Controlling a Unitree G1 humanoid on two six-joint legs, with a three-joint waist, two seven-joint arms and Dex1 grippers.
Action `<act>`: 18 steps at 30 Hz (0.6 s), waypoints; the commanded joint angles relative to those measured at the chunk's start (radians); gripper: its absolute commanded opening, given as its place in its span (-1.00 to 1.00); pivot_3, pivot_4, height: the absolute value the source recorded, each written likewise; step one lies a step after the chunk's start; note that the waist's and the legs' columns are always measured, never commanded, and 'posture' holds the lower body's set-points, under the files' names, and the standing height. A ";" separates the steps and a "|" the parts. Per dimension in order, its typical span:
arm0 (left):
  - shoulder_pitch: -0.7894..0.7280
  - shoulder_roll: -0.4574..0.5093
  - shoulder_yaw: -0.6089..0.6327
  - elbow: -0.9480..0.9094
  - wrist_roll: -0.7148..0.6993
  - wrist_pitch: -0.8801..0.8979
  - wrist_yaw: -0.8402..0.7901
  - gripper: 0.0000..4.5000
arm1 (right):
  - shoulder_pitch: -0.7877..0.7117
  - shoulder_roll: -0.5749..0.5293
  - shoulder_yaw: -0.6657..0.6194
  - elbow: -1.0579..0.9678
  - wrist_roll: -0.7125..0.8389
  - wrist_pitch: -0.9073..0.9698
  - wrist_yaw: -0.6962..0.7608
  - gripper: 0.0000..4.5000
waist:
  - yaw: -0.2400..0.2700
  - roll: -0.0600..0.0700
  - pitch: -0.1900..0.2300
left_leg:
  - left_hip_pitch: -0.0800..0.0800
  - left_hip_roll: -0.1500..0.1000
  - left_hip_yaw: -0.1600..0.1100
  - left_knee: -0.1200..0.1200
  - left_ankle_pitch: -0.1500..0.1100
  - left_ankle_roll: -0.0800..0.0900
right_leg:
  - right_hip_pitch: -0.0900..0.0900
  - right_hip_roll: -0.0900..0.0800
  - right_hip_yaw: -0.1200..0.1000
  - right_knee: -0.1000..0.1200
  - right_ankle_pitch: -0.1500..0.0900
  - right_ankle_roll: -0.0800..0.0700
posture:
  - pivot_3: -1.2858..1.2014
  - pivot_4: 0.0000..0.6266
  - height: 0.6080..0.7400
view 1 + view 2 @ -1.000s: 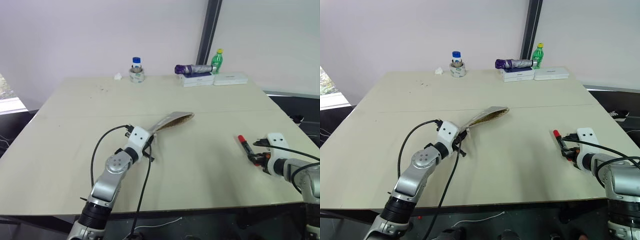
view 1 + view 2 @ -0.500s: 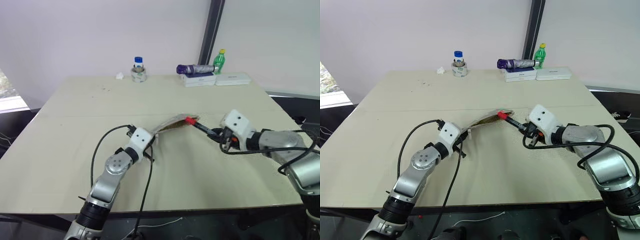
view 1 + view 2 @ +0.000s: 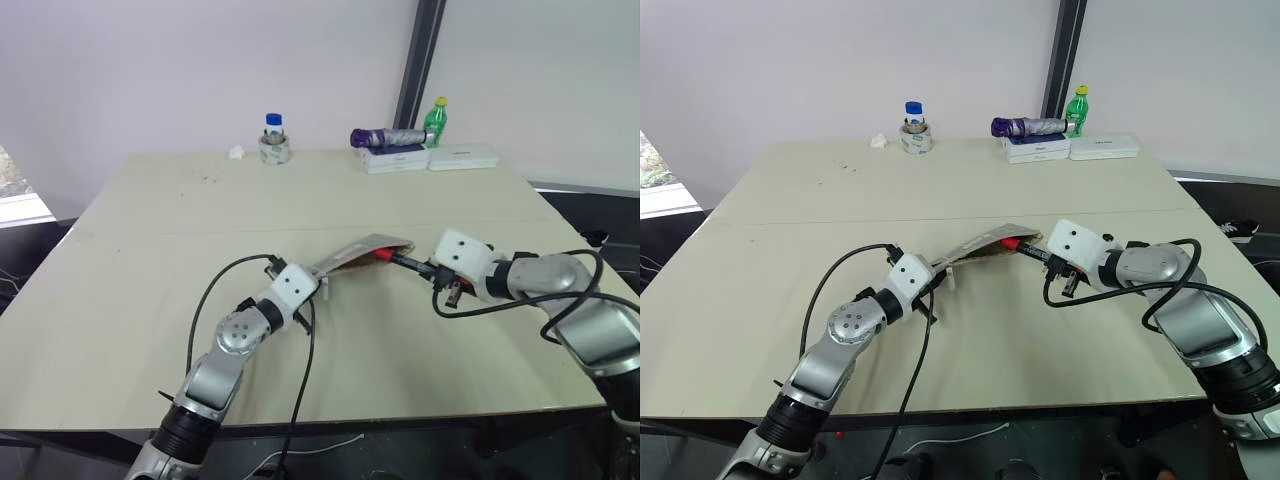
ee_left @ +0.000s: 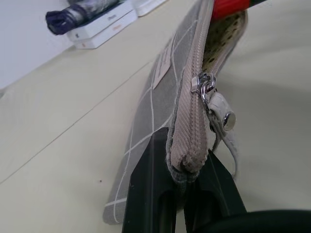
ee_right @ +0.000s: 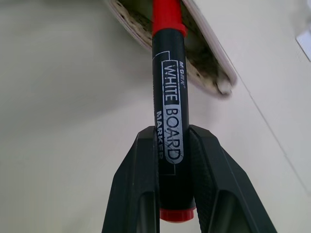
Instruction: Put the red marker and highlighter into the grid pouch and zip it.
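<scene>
The grid pouch (image 3: 362, 249) is grey with white lines and is held off the table, tilted, with its mouth open toward the right. My left gripper (image 4: 187, 165) is shut on the pouch's near end, just below the zipper pull (image 4: 215, 103). My right gripper (image 5: 172, 145) is shut on the black barrel of the red marker (image 5: 167, 92). The marker's red cap (image 3: 383, 255) pokes into the pouch's open mouth. In the head views the right gripper (image 3: 1053, 262) sits just right of the pouch. The highlighter is out of view.
At the table's far edge stand a blue-capped jar (image 3: 273, 138), a folded purple umbrella (image 3: 385, 137) on white boxes (image 3: 460, 157), and a green bottle (image 3: 435, 120). A small white scrap (image 3: 236, 152) lies left of the jar. The table (image 3: 150, 260) spreads wide around both arms.
My right gripper carried the red marker from the table's right side leftward and up to the pouch, and the cap now enters the mouth. The left gripper kept its grip, shifting slightly right.
</scene>
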 commanded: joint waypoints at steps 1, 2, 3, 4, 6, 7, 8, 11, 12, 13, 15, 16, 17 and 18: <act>-0.013 0.007 -0.023 -0.026 0.018 -0.047 -0.018 -1.00 | -0.043 -0.006 0.042 -0.026 -0.068 -0.090 0.031 -0.85 | -0.001 0.000 0.000 | 0.000 0.000 0.000 0.000 0.000 0.000 | 0.000 0.000 0.000 0.000 0.000 0.000 | 0.03 -0.52 0.96; -0.014 0.008 -0.028 -0.026 0.020 -0.053 -0.026 -1.00 | -0.053 0.006 0.053 -0.029 -0.076 -0.097 0.036 -0.85 | -0.001 0.000 0.000 | 0.000 0.000 0.000 0.000 0.000 0.000 | 0.000 0.000 0.000 0.000 0.000 0.000 | 0.03 -0.52 0.96; -0.014 0.010 -0.031 -0.025 0.022 -0.058 -0.031 -1.00 | -0.060 0.015 0.059 -0.030 -0.082 -0.101 0.040 -0.85 | -0.001 0.000 0.000 | 0.000 0.000 0.000 0.000 0.000 0.000 | 0.000 0.000 0.000 0.000 0.000 0.000 | 0.03 -0.52 0.96; -0.014 0.011 -0.037 -0.026 0.022 -0.063 -0.040 -1.00 | -0.072 0.027 0.068 -0.029 -0.090 -0.105 0.042 -0.85 | -0.001 0.000 0.000 | 0.000 0.000 0.000 0.000 0.000 0.000 | 0.000 0.000 0.000 0.000 0.000 0.000 | 0.03 -0.52 0.96; -0.010 0.019 -0.051 -0.033 0.026 -0.072 -0.061 -1.00 | -0.098 0.041 0.104 -0.030 -0.121 -0.141 0.061 -0.85 | -0.002 0.000 0.000 | 0.000 0.000 0.000 0.000 0.000 0.000 | 0.000 0.000 0.000 0.000 0.000 0.000 | 0.03 -0.52 0.96; -0.009 0.022 -0.057 -0.035 0.028 -0.075 -0.070 -1.00 | -0.109 0.048 0.116 -0.028 -0.135 -0.154 0.070 -0.85 | -0.002 0.000 0.000 | 0.000 0.000 0.000 0.000 0.000 0.000 | 0.000 0.000 0.000 0.000 0.000 0.000 | 0.03 -0.52 0.96; -0.006 0.023 -0.058 -0.038 0.026 -0.076 -0.076 -1.00 | -0.124 0.056 0.129 -0.018 -0.148 -0.166 0.075 -0.85 | -0.001 0.000 0.000 | 0.000 0.000 0.000 0.000 0.000 0.000 | 0.000 0.000 0.000 0.000 0.000 0.000 | 0.03 -0.52 0.96; 0.002 0.026 -0.060 -0.049 0.022 -0.075 -0.092 -1.00 | -0.147 0.075 0.137 0.007 -0.167 -0.181 0.085 -0.62 | -0.001 0.000 0.000 | 0.000 0.000 0.000 0.000 0.000 0.000 | 0.000 0.000 0.000 0.000 0.000 0.000 | 0.03 -0.52 0.96; 0.003 0.028 -0.060 -0.052 0.023 -0.074 -0.095 -1.00 | -0.150 0.080 0.135 0.012 -0.171 -0.183 0.089 -0.39 | -0.002 0.000 0.000 | 0.000 0.000 0.000 0.000 0.000 0.000 | 0.000 0.000 0.000 0.000 0.000 0.000 | 0.03 -0.52 0.96; 0.006 0.029 -0.060 -0.055 0.024 -0.073 -0.098 -1.00 | -0.152 0.083 0.131 0.016 -0.174 -0.184 0.094 -0.22 | -0.001 0.000 0.000 | 0.000 0.000 0.000 0.000 0.000 0.000 | 0.000 0.000 0.000 0.000 0.000 0.000 | 0.03 -0.52 0.96; 0.010 0.029 -0.058 -0.056 0.026 -0.072 -0.101 -1.00 | -0.153 0.084 0.121 0.020 -0.177 -0.187 0.103 0.24 | -0.001 0.000 0.000 | 0.000 0.000 0.000 0.000 0.000 0.000 | 0.000 0.000 0.000 0.000 0.000 0.000 | 0.03 -0.52 0.96; 0.013 0.027 -0.053 -0.059 0.023 -0.063 -0.097 -1.00 | -0.150 0.080 0.100 0.013 -0.169 -0.185 0.103 0.46 | 0.000 0.000 0.000 | 0.000 0.000 0.000 0.000 0.000 0.000 | 0.000 0.000 0.000 0.000 0.000 0.000 | 0.03 -0.52 0.96; 0.012 0.025 -0.047 -0.060 0.021 -0.054 -0.094 -1.00 | -0.147 0.074 0.081 0.007 -0.161 -0.180 0.104 0.69 | 0.001 0.000 0.000 | 0.000 0.000 0.000 0.000 0.000 0.000 | 0.000 0.000 0.000 0.000 0.000 0.000 | 0.03 -0.52 0.96; 0.011 0.022 -0.042 -0.060 0.019 -0.045 -0.091 -1.00 | -0.145 0.067 0.064 0.002 -0.154 -0.178 0.106 0.92 | 0.001 0.000 0.000 | 0.000 0.000 0.000 0.000 0.000 0.000 | 0.000 0.000 0.000 0.000 0.000 0.000 | 0.03 -0.52 0.96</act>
